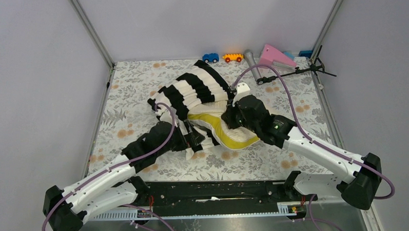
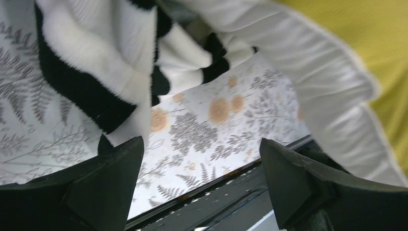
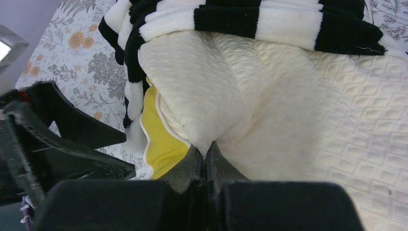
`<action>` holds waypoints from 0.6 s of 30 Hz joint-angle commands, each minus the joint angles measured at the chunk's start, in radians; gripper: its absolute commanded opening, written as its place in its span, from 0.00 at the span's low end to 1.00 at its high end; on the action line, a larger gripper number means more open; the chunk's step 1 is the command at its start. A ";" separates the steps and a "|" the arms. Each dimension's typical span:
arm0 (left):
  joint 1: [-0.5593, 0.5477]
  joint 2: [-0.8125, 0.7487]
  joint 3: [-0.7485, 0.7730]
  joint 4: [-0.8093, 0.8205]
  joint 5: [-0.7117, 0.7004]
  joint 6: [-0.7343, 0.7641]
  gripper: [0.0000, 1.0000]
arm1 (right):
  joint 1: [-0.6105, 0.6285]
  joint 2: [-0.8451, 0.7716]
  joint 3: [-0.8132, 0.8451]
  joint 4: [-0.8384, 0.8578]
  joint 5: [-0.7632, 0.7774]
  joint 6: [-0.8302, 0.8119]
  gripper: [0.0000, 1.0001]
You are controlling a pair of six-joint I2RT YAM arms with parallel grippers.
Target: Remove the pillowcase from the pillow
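My right gripper (image 3: 206,156) is clamped on a pinched fold of the pillow (image 3: 288,120), in the cream face beside the yellow side band. This grip anchors the pillow so the cover can slide off. The pillow lies mid-table with its exposed end toward 5 o'clock. The pillowcase (image 1: 194,90) is bunched over the opposite end, toward 11 o'clock. My left gripper (image 2: 201,147) has its jaws apart and empty, below the hanging striped hem and above the floral table cloth (image 2: 202,120). I judge this placement prepares a grip on the hem.
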 commanded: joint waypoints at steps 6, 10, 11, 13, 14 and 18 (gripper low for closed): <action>0.049 0.061 0.051 0.066 -0.176 0.113 0.99 | -0.004 -0.081 0.077 0.066 -0.057 0.039 0.00; 0.218 0.129 0.018 0.155 -0.064 0.119 0.99 | -0.004 -0.122 0.090 0.043 -0.043 0.035 0.00; 0.255 0.149 0.006 0.184 -0.031 0.117 0.99 | -0.004 -0.140 0.090 0.042 -0.036 0.036 0.00; 0.316 0.192 -0.016 0.235 0.015 0.117 0.99 | -0.005 -0.179 0.092 0.034 -0.013 0.034 0.00; 0.336 0.211 -0.021 0.251 0.026 0.118 0.99 | -0.004 -0.196 0.094 0.022 0.004 0.031 0.00; 0.426 0.238 -0.038 0.271 -0.006 0.113 0.75 | -0.004 -0.247 0.116 -0.044 0.111 0.004 0.00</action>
